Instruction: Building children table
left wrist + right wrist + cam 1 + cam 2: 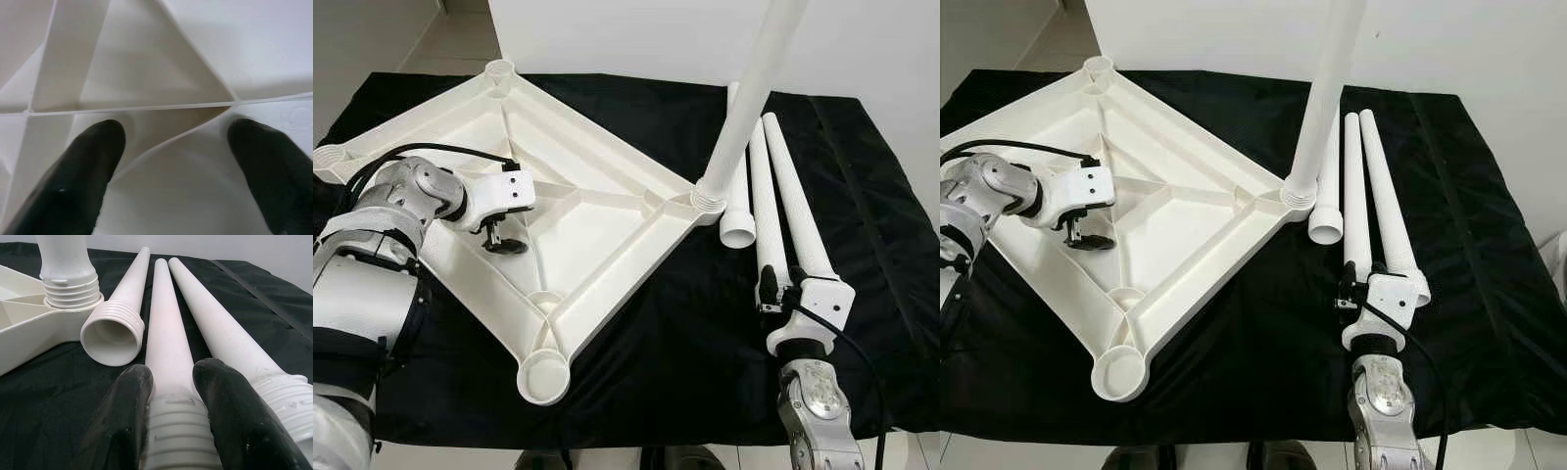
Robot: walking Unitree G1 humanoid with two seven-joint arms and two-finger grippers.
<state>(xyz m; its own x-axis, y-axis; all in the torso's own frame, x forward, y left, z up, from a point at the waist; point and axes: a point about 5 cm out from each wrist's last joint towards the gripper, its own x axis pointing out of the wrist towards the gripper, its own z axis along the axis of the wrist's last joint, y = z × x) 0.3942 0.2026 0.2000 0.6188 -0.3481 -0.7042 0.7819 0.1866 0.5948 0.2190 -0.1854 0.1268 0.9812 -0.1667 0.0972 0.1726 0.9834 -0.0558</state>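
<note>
The white table top (pixel 607 211) lies upside down on a black cloth. One white leg (pixel 744 108) stands upright, screwed into its right corner socket (pixel 708 193). Three loose legs lie side by side to the right. My right gripper (pixel 176 401) is shut on the threaded end of the middle leg (pixel 164 318), one finger (pixel 122 416) on each side. My left gripper (pixel 504 243) points down into the ribbed underside, open, with its fingers (pixel 83 171) on either side of a thin curved rib (pixel 176 139).
Empty round sockets sit at the near corner (pixel 544 377), far corner (pixel 499 69) and left corner (pixel 328 157). The black cloth (pixel 685 343) covers the work surface out to its front edge. A white wall rises behind. Bare cloth lies right of the legs.
</note>
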